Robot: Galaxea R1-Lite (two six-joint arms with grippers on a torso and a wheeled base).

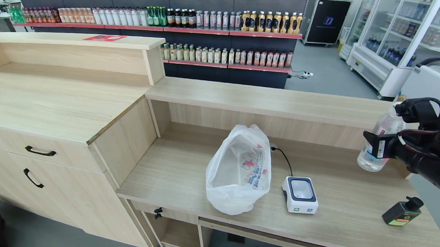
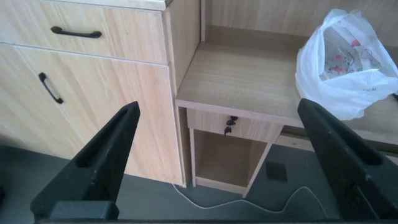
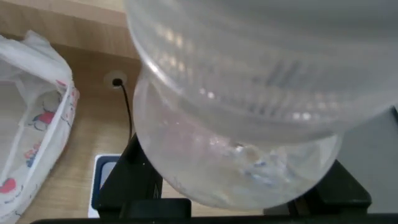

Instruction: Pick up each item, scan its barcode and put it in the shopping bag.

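Head view: right gripper pinches the clear bottle near-upright, with the barcode scanner lower and to its left. Left gripper hangs spread, farther off.

1. I see a clear bottle close against my camera, clamped in the right gripper, with black fingers on either side.
2. The wooden counter lies below the gripper.
3. A white scanner peeks from behind one finger, and its black cable leads to a hole in the counter.
4. The white shopping bag, printed in red, sits farther out on that same side.
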